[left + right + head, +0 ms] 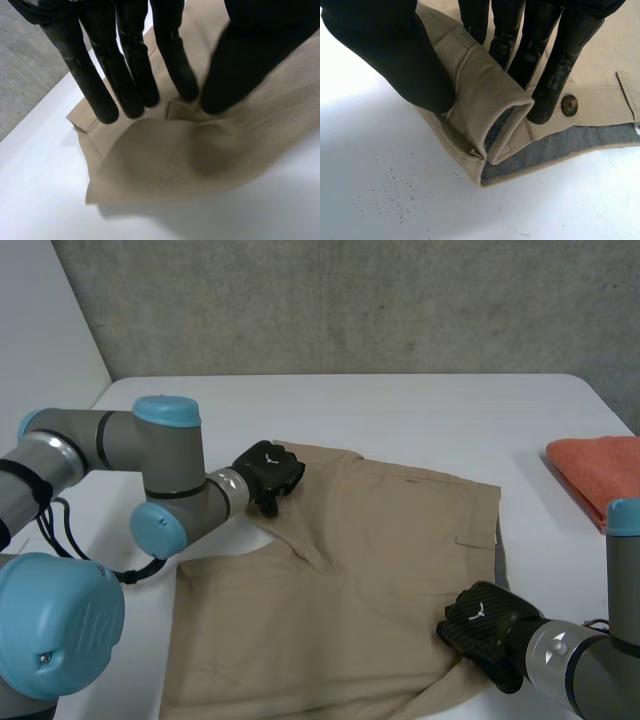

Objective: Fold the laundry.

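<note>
1. Left arm reaches in across the white table. I see the left hand pointing mostly sideways at the far edge of the tan shorts.
2. In the left wrist view, the left hand has its fingers nearly straight and its thumb opposed. They nip a small ridge of the shorts between them, and the cloth under the fingertips stands slightly off the table.
3. Right arm comes in low. The right hand sits on the shorts' corner nearest the robot on that side.
4. In the right wrist view, the right hand has a rolled fold of the waistband clamped between the thumb and straight fingers.
5. A button sits right at the right fingertips, with grey lining showing just beyond it along the hem.
6. The shorts lie mostly flat between the two hands, which are well apart.
7. A folded orange cloth lies beyond the right hand, clear of the shorts.
</note>
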You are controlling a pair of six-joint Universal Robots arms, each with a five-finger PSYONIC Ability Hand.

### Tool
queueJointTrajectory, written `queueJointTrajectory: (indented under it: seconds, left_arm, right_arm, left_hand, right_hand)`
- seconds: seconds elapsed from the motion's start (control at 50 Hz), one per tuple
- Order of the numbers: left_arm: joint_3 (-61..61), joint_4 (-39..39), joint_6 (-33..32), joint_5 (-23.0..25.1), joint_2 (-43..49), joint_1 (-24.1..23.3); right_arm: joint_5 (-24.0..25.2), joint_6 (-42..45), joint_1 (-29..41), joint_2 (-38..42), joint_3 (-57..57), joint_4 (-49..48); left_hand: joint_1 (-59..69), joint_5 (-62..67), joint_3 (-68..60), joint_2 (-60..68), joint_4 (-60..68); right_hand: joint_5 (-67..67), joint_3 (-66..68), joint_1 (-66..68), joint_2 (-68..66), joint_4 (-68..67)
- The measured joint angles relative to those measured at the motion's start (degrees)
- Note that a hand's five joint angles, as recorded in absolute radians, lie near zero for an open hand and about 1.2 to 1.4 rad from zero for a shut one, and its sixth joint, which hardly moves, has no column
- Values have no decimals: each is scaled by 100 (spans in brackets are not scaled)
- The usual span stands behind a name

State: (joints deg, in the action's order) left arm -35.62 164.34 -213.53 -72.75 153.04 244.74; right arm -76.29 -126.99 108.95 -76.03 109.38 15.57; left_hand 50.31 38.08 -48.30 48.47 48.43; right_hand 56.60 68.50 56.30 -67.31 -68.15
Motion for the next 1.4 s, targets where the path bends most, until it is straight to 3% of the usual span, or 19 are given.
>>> queueJointTrajectory:
  seconds: [0.04,0.06,0.18,0.36,0.52,0.56,0.66,0.78,0.94,1.02,1.12,1.24,1.3,1.34,1.4]
  left_arm:
    - [2,-50,0,-30,-16,3]
    - [-7,-67,0,-59,-33,2]
    - [-104,-66,-6,-361,-190,-4]
    - [-687,-23,-227,-1414,-705,-7]
    - [-1660,149,-350,-1694,-1275,19]
    - [-1879,322,-343,-1679,-1400,22]
    - [-2194,1035,-292,-1580,-1615,-5]
    - [-2026,1621,-151,-1290,-1616,-110]
    - [-1187,1385,0,-645,-1006,-229]
    - [-504,647,-9,-396,-424,-252]
    - [-29,55,-40,-249,-45,-211]
    - [94,-131,-76,-223,15,-137]
    - [97,-185,-87,-229,-5,-108]
    - [112,-267,-99,-232,-13,-91]
    - [138,-390,-138,-246,-9,-79]
  right_arm:
    - [0,0,-8,0,2,-10]
    - [0,0,-13,0,2,-14]
    - [0,0,-23,0,-1,-25]
    - [0,-1,-23,0,-5,-49]
    - [0,-1,-8,0,2,-49]
    - [0,-1,-3,0,5,-50]
    - [0,-1,3,0,16,-67]
    - [2,-36,4,0,33,-110]
    - [8,-154,-6,0,31,-150]
    - [15,-174,-24,0,27,-162]
    - [53,-172,-74,0,24,-165]
    - [113,-168,-111,0,22,-162]
    - [124,-168,-113,0,22,-160]
    - [126,-168,-113,0,23,-160]
    - [126,-168,-113,0,26,-160]
  left_hand:
    - [1495,1550,-1535,1591,1556]
    - [1559,1816,-1826,1846,1870]
    - [1560,1844,-1967,1987,2004]
    - [1558,1844,-1971,1997,2005]
    - [1560,1844,-1976,1999,2010]
    - [1533,1835,-1973,1994,2014]
    - [-1485,-1095,1068,-1117,-1121]
    - [-2121,-1959,1879,-1926,-1970]
    - [-2115,-1940,1879,-1924,-1957]
    - [-2121,-1942,1879,-1926,-1965]
    - [-2125,-1975,1906,-1951,-1995]
    - [-2169,-1987,1998,-2012,-2075]
    - [-1529,-1399,1426,-1393,-1439]
    - [-57,-60,58,-60,-60]
    - [1004,1194,-1190,1187,1194]
  right_hand:
    - [0,0,0,0,0]
    - [0,0,0,0,0]
    - [0,0,0,0,0]
    - [0,0,0,0,0]
    - [0,0,0,0,0]
    - [0,0,0,0,0]
    - [0,0,0,0,0]
    - [0,0,0,0,0]
    - [0,0,0,0,0]
    - [0,0,0,0,0]
    - [0,0,0,0,0]
    - [0,0,0,0,0]
    - [0,0,0,0,0]
    - [0,0,0,0,0]
    - [0,0,0,0,0]
